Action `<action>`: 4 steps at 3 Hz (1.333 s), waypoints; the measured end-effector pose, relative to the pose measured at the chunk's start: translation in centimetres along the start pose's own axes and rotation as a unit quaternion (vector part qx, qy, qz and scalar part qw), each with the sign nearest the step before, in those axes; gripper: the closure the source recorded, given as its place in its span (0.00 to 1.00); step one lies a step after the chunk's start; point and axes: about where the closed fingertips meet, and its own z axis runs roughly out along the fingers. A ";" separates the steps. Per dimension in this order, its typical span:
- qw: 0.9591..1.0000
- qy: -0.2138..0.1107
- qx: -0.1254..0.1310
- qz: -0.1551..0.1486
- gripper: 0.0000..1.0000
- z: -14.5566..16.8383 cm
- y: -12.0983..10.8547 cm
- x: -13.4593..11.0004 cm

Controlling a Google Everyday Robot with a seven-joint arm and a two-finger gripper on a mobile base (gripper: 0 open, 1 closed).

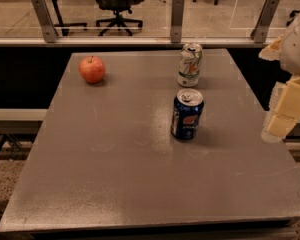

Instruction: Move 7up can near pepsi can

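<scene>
The 7up can, whitish-silver with green and red markings, stands upright near the far edge of the grey table. The pepsi can, dark blue with a round logo, stands upright just in front of it, a short gap between them. My gripper hangs at the right edge of the view, beyond the table's right side, well right of both cans and touching nothing.
A red apple sits at the far left of the table. A glass railing with metal posts runs behind the table, with office chairs beyond it.
</scene>
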 end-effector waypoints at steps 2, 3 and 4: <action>1.000 -0.015 0.004 0.013 0.00 0.3 -1.7 -0.5; 0.998 -0.040 0.012 0.051 0.00 1.2 -5.8 -1.2; 0.993 -0.061 0.021 0.095 0.00 2.4 -9.5 -1.8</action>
